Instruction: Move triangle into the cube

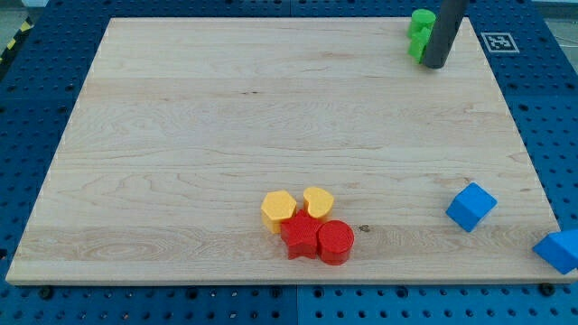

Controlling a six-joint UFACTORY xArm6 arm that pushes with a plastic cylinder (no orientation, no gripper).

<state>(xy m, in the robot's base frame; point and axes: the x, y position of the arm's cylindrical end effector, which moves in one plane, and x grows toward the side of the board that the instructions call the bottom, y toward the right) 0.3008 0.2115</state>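
A blue cube (470, 206) sits near the view's right edge, low on the wooden board (226, 135). A second blue block (559, 250), its shape unclear, lies at the board's bottom right corner, partly off the edge. My tip (433, 65) is at the view's top right, touching the right side of a green block (419, 34) that it partly hides; that block's shape cannot be made out. The tip is far behind the blue cube.
A cluster sits at the bottom centre: a yellow hexagon (278, 208), a yellow heart (317, 201), a red star (301, 236) and a red cylinder (336, 241), all touching. A blue pegboard (36, 90) surrounds the board.
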